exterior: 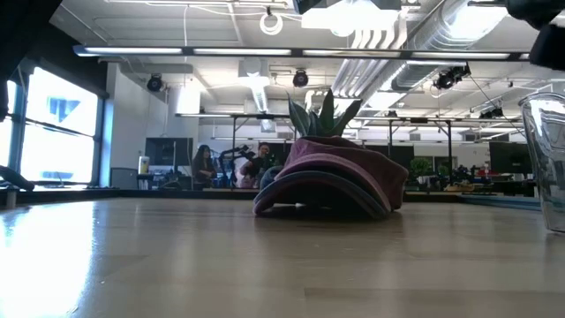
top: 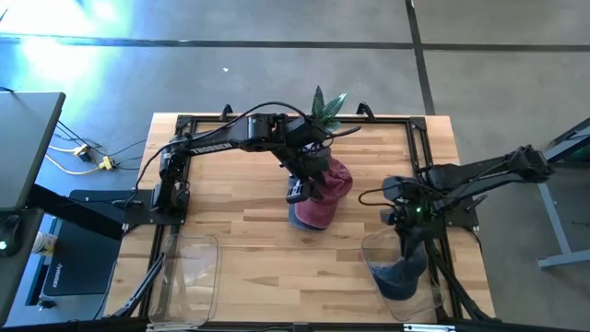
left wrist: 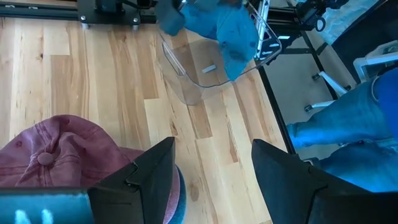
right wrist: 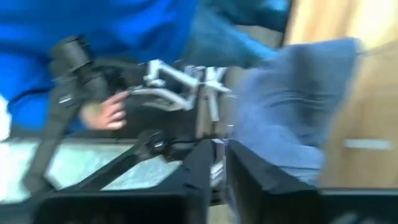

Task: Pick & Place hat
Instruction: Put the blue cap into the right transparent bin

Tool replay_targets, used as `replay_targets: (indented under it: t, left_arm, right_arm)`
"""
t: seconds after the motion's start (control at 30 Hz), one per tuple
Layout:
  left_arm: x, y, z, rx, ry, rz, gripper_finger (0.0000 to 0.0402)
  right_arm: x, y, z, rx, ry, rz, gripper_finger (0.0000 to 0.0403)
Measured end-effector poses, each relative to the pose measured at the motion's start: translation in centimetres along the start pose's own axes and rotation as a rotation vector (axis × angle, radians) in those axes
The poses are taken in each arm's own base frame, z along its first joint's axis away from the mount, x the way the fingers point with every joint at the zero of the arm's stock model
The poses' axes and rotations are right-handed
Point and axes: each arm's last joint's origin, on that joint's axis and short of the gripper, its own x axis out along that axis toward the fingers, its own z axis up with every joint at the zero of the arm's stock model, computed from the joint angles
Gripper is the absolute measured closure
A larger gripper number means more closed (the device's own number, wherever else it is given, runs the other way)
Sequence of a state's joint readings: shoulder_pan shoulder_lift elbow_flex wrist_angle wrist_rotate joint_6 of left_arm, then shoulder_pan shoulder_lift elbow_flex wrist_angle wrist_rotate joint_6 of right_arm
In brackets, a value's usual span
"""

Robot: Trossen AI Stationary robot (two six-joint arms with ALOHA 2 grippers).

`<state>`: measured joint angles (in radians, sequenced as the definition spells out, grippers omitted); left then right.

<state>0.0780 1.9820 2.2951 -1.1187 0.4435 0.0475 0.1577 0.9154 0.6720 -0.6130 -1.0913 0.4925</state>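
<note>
High view: the left gripper [top: 297, 189], fingers spread and empty, hangs over the faded maroon cloth cap [top: 324, 195] at mid-table. Near the front right corner, the right gripper [top: 406, 242], fingers nearly together, holds the blue-grey cap [top: 398, 278] above the clear plastic bin [top: 373, 249].

Black arms [top: 230, 138], seemingly white lettering.

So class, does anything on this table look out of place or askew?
Nothing is spilled or damaged. The red hat sits stacked on a grey one mid-table, and a blue hat hangs from the right gripper over the right bin.
</note>
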Motion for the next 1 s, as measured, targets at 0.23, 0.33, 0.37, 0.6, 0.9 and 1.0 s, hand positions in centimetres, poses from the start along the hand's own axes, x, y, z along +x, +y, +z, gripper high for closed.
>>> replay_targets:
  t: [0.23,0.33,0.37,0.6,0.9,1.0]
  left_arm:
    - [0.0,0.0,0.0,0.0,0.001,0.008,0.0193]
    - [0.0,0.0,0.0,0.0,0.001,0.009,0.0193]
    - [0.0,0.1,0.0,0.001,0.001,0.009,0.0193]
    - [0.0,0.1,0.0,0.021,-0.001,0.01,0.0193]
    - [0.0,0.0,0.0,0.023,-0.002,-0.003,0.0193]
    - [0.0,0.0,0.0,0.023,-0.002,-0.01,0.0193]
  right_arm:
    - [0.0,-0.3,0.5,-0.17,-0.069,-0.116,0.0375]
    - [0.0,-0.6,0.5,-0.176,-0.095,-0.208,0.0372]
    - [0.0,-0.6,0.5,-0.181,-0.098,-0.209,0.0372]
    - [-0.1,-1.1,0.5,-0.042,-0.14,-0.305,0.0364]
    - [-0.2,-2.4,0.6,0.074,-0.056,-0.234,0.0216]
    - [0.3,-2.6,0.6,0.075,0.002,-0.18,0.0186]
